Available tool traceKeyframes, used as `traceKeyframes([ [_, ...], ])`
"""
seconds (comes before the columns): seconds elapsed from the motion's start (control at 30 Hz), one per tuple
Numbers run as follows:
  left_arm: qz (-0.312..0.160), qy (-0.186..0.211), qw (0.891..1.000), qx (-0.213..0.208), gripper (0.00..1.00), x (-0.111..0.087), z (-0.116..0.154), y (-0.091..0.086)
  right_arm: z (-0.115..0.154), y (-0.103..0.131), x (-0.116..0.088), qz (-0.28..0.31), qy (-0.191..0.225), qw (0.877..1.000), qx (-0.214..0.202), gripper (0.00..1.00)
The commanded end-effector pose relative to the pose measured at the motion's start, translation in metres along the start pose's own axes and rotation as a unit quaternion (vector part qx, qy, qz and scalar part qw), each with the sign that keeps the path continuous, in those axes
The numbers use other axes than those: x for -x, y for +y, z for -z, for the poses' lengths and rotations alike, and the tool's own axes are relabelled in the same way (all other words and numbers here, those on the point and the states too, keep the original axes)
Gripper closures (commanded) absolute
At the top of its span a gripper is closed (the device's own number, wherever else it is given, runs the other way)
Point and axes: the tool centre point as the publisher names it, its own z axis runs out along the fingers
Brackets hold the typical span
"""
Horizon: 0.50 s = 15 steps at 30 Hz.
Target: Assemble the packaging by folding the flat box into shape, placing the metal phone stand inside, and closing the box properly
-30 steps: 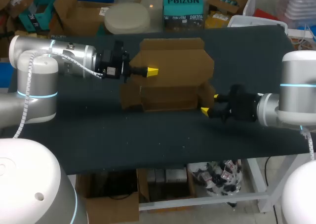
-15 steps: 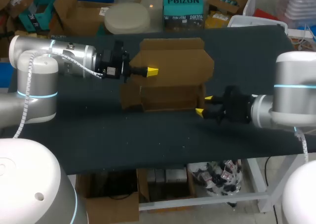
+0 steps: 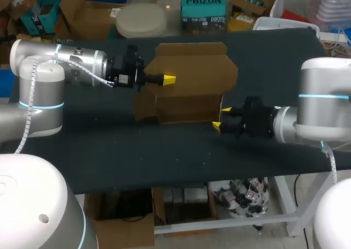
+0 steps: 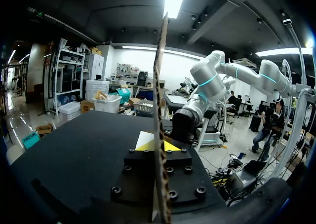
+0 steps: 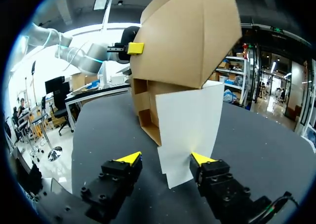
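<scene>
The black table (image 3: 164, 156) carries the half-folded cardboard box (image 3: 189, 103) at its middle, with its tray open and its lid panel (image 4: 159, 86) raised behind. The left arm (image 3: 66, 62) comes in level above the table – the left gripper (image 3: 167, 80) is clamped on the lid panel's edge, one finger on each face. The right gripper (image 5: 165, 160) sits low at the box's right end, its fingers spread wide – the white side flap (image 5: 187, 120) hangs just ahead of the gap between them

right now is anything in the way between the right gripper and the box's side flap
Nothing visible does. The side flap of the box stands directly ahead of the open right gripper.
</scene>
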Motion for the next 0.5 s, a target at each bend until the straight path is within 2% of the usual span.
traceKeyframes([
  [0.03, 0.0, 0.003, 1.0, 0.001, 1.0, 0.0007, 0.0003, 0.0033, -0.0058, 0.0006, -0.0025, -0.001, -0.002, 1.0, 0.003, 0.34],
  [0.5, 0.0, 0.003, 1.0, 0.001, 1.0, 0.0007, 0.0003, 0.0033, 0.0027, -0.006, -0.0087, -0.017, -0.009, 1.0, 0.013, 0.32],
])
